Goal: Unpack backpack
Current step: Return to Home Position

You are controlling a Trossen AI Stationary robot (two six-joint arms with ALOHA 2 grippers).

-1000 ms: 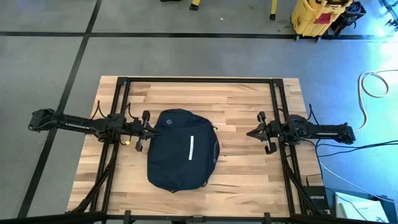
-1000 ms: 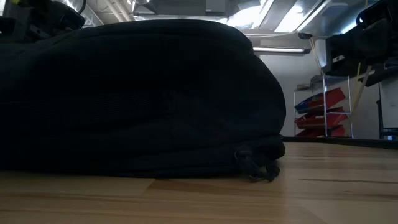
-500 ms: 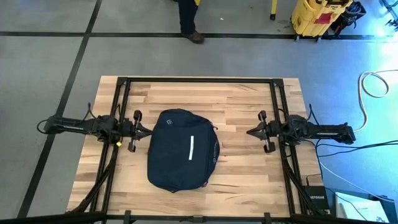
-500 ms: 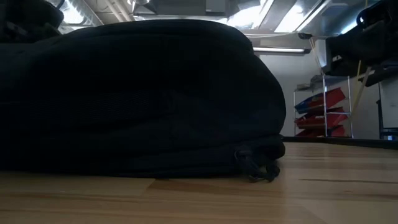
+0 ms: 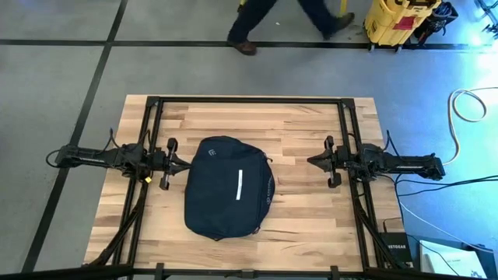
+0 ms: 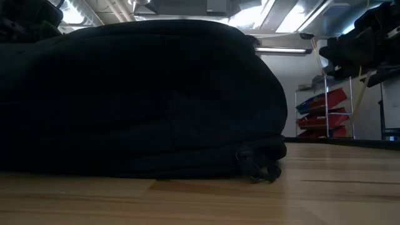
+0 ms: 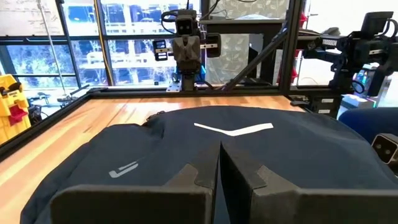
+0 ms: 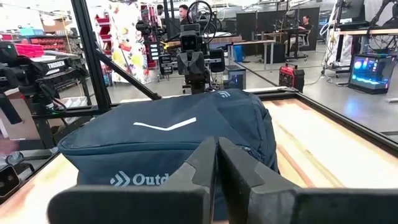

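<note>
The dark navy backpack (image 5: 228,188) lies flat on its back in the middle of the table, with its white stripe (image 5: 239,185) and small white logo (image 5: 212,152) facing up. It fills the low view (image 6: 137,94). My left gripper (image 5: 187,162) hovers just off the backpack's left edge, shut, fingertips together in the left wrist view (image 7: 219,148). My right gripper (image 5: 310,162) is shut too (image 8: 216,143). It stands a hand's width off the backpack's right side, pointing at it. Both wrist views look across the backpack (image 7: 236,134) (image 8: 168,134) at the opposite arm.
Black frame rails (image 5: 249,101) run along the table's far edge and down both sides under the arms. Bare wood (image 5: 311,225) shows to the right of the backpack and on its near and far sides. A person (image 5: 288,19) walks on the floor beyond the far edge, near a yellow cart (image 5: 397,19).
My left gripper has drawn back a little toward the table's left edge, off the backpack's left side, and then kept still. My right arm has shifted slightly. The backpack has not moved. A person has walked into view beyond the far edge.
</note>
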